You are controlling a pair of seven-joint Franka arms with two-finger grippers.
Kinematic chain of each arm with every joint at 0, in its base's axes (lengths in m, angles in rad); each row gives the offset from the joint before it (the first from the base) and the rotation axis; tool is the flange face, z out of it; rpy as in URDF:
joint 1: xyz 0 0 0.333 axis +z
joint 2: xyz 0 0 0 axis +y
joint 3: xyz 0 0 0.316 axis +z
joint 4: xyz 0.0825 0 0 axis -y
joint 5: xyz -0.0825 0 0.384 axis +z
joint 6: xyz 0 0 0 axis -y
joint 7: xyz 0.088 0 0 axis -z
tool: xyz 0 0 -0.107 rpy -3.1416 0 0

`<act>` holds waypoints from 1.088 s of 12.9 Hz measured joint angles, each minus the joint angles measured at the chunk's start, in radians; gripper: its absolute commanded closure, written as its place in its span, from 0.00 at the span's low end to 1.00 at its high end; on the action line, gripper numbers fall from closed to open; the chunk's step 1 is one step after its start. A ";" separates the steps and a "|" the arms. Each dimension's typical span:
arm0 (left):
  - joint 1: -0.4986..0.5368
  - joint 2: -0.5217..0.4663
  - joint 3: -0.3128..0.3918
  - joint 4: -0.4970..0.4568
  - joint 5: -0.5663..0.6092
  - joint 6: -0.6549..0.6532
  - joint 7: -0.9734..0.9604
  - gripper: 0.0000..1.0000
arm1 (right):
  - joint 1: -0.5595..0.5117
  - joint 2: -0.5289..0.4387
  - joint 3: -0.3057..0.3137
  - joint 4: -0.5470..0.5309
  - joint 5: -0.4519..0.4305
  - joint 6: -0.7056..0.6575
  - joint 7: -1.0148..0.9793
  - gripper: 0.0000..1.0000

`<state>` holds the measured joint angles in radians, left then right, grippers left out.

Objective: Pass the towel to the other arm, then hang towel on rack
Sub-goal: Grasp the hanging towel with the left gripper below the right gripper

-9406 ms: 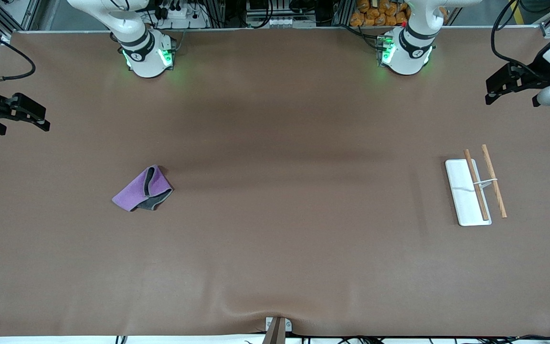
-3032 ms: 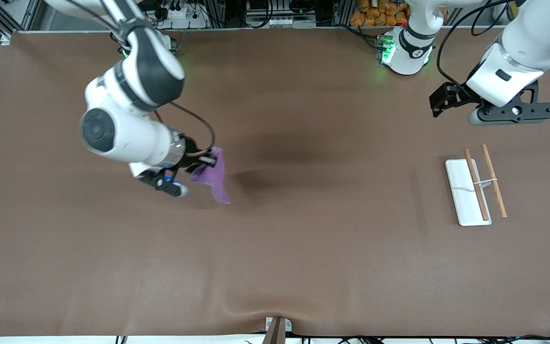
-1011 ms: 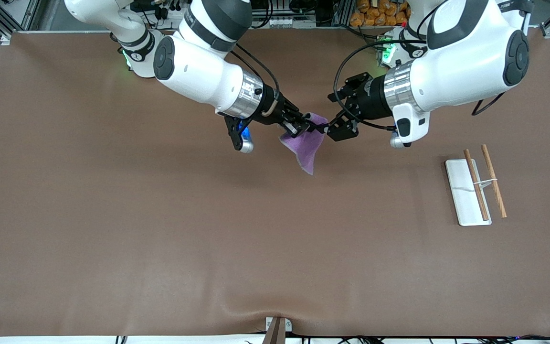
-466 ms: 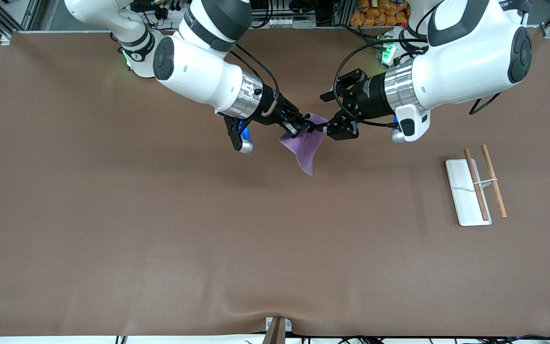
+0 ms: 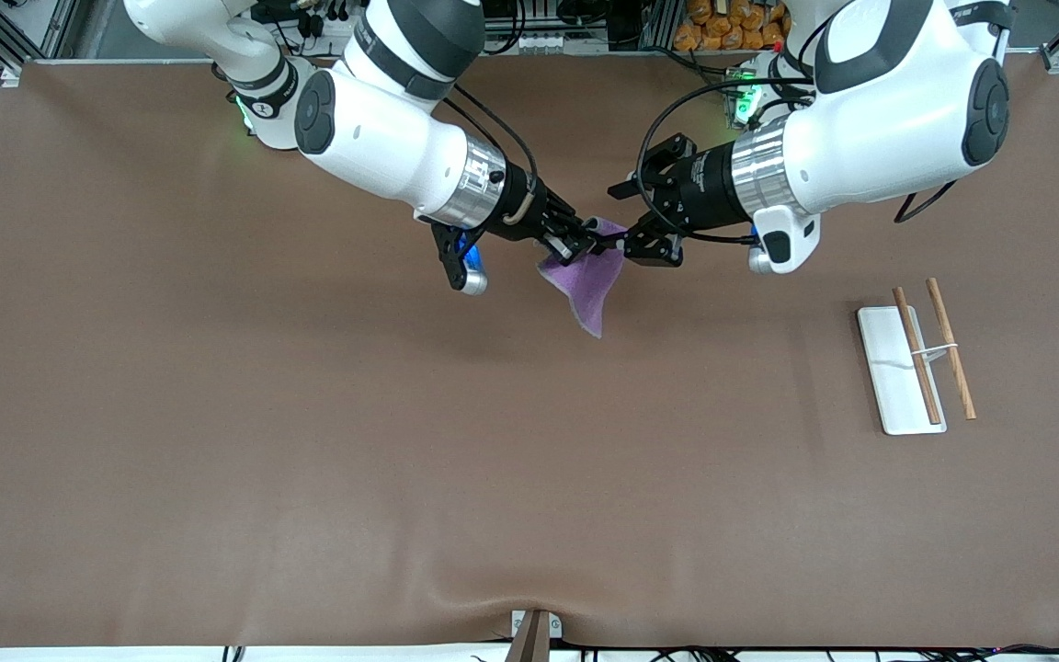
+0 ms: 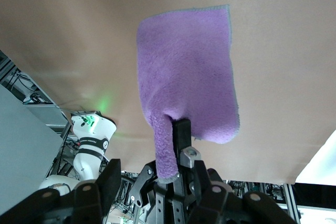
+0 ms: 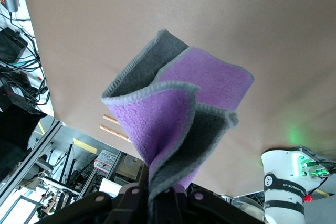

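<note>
Above the middle of the desk [image 5: 309,478], toward the arms' bases: right pincer [image 5: 585,243] clenched on the top corner of the towel [image 5: 589,280], cloth hanging free below it, clear of the surface. Left pincer [image 5: 632,245] brought in at that same corner, fingers [image 6: 182,132] straddling the bunched fabric but not visibly pinched; whether shut on the cloth, cannot tell. Handover step, by the look of it. Best done by closing the left pincer fully on a thick fold just beside the right's grip, confirming a firm bite, and only then releasing the right, with no pulling while both hold. Worth catching both layers, not merely the edge, since soft fleece slips. Towel: plush purple face, dark grey underside and stitched grey border, limp, folded into a loose cone. Rack [image 5: 916,359] well apart, at the left arm's end: flat white base, two thin brown wooden rods, slim white bracket joining them.
</note>
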<state>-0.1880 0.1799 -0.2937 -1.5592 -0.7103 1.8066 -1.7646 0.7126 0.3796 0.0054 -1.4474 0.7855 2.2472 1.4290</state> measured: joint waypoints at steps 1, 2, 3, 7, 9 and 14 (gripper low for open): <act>-0.006 0.004 0.000 0.000 0.000 0.000 0.000 0.39 | 0.000 0.000 0.000 0.000 0.000 0.000 0.000 1.00; -0.007 0.006 0.000 0.000 0.000 0.000 -0.001 0.44 | 0.000 0.000 -0.002 -0.002 0.000 -0.001 0.000 1.00; -0.008 0.007 0.000 0.000 0.000 0.000 -0.001 0.51 | 0.000 0.000 -0.002 -0.001 0.000 -0.001 0.000 1.00; -0.012 0.010 0.000 -0.001 0.000 0.000 -0.001 0.82 | 0.000 -0.003 -0.001 0.001 0.000 0.000 0.000 1.00; -0.012 0.013 0.001 -0.001 0.000 0.001 -0.001 1.00 | 0.000 -0.003 -0.001 0.001 0.000 0.000 0.000 1.00; -0.011 0.013 0.001 0.002 0.000 0.002 0.001 1.00 | 0.000 -0.003 -0.001 0.000 0.001 -0.002 0.002 0.00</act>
<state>-0.1993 0.1931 -0.2929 -1.5575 -0.7103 1.8086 -1.7638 0.7130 0.3766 0.0046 -1.4474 0.7866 2.2456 1.4307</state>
